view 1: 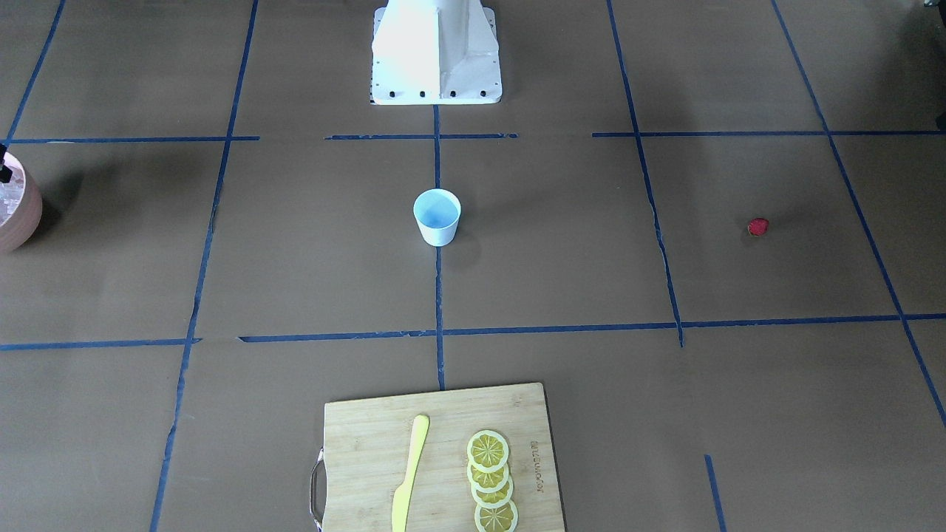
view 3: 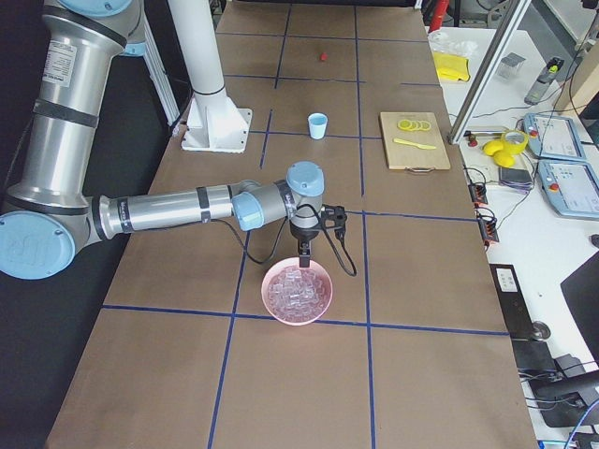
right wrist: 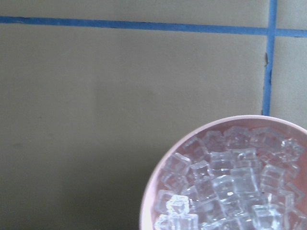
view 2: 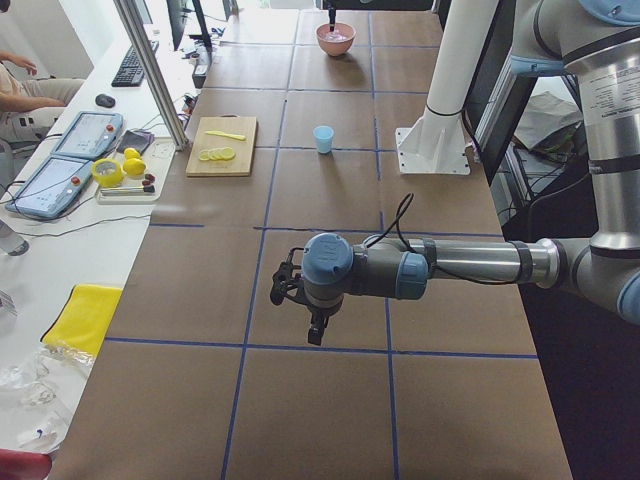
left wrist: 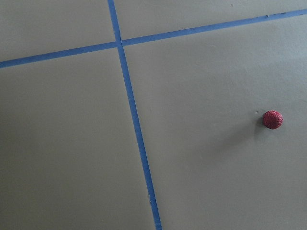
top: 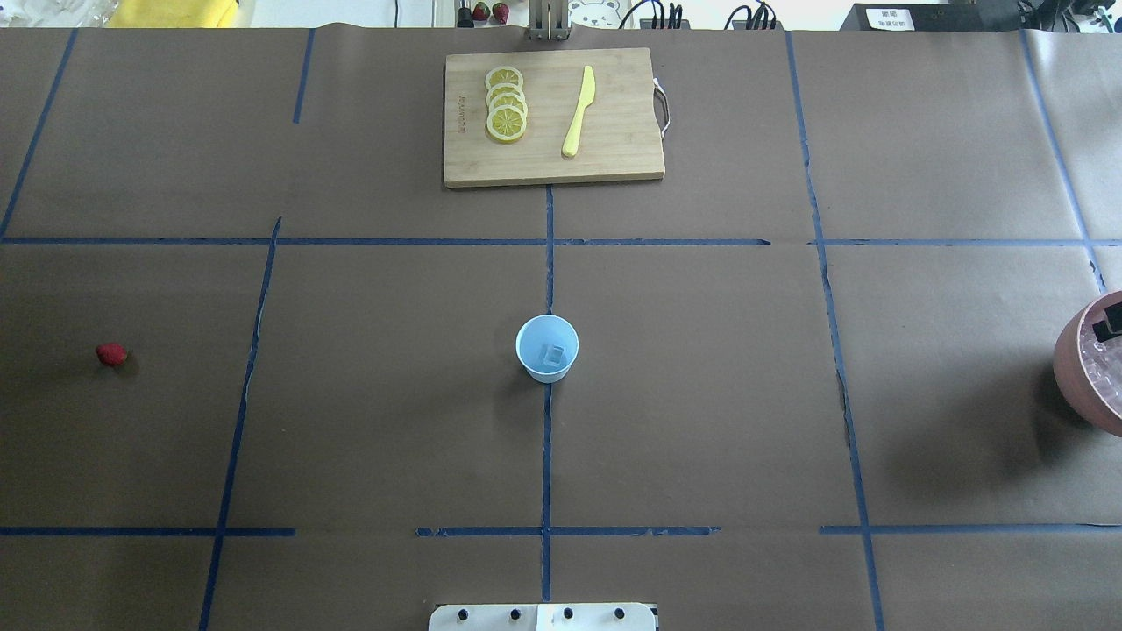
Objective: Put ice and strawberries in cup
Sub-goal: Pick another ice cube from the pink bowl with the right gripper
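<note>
Exterior right: the right end effector [view 3: 303,254] hangs fingers-down just over the pinkish-brown round bowl [view 3: 299,321], which is heaped with small clear ice cubes [view 3: 298,292]. Released or clenched, I cannot tell.
Exterior left: the left end effector [view 2: 315,335] hangs fingers-down above the brown paper-covered table [view 2: 330,420]. Its state cannot be told. The small light-blue tapered cup [view 2: 323,138] stands far beyond it.
Overhead: the cup stands upright, well apart from each end effector, long axis vertical, mouth up, with one of the ice cubes [top: 553,355] in its bottom. The small dark-red rounded strawberry [top: 111,354] lies on the left arm's side.
Front-facing: the strawberry looks too round to tell which way it points.
Left wrist: the strawberry lies on the table below the left end effector, off to the view's right.
Right wrist: the ice cubes fill the bowl directly below the right end effector.
</note>
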Motion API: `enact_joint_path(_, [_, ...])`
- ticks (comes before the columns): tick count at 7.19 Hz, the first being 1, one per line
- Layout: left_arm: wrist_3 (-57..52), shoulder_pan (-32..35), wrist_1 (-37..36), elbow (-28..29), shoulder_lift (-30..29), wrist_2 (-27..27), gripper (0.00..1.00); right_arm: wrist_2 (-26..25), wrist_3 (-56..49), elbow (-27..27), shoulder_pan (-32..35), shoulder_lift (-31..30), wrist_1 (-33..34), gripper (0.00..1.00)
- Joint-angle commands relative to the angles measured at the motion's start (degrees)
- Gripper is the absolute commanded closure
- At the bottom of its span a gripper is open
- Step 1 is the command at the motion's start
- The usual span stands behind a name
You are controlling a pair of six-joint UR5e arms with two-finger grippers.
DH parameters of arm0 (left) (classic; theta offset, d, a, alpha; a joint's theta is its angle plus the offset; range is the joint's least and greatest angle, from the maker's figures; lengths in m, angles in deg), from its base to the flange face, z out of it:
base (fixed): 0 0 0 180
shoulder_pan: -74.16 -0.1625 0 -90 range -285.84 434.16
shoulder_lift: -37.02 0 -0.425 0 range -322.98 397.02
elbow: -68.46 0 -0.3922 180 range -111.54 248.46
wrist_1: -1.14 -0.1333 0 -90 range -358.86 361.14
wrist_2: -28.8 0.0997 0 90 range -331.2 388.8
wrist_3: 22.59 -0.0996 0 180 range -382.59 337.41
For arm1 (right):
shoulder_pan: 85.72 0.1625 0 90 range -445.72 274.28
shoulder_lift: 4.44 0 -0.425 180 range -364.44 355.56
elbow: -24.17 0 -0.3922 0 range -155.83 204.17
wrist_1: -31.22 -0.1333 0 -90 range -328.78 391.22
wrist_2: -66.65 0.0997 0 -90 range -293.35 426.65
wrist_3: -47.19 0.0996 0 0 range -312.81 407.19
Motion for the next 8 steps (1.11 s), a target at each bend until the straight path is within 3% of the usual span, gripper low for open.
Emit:
enact_joint_path(1, [0.0,0.0,0.0,-0.3,0.2,0.0,0.0,-1.9,-4.3,4.1,1.3,-0.5,-0.1,0.02])
enact_joint_path(4, [0.0,0.0,0.0,-0.4,0.2,-0.1,0.0,-2.2,-4.3,7.9,1.2,-0.3,-0.2,0.02])
enact_joint_path(6, [0.0,0.0,-0.1,-0.4,0.2,-0.1,0.0,-1.8,-2.4,13.6,1.0,0.1,-9.4,0.04])
enact_joint_path(8, [0.0,0.0,0.0,-0.4,0.2,-0.1,0.0,-1.4,1.2,12.4,0.7,0.9,-9.7,0.12])
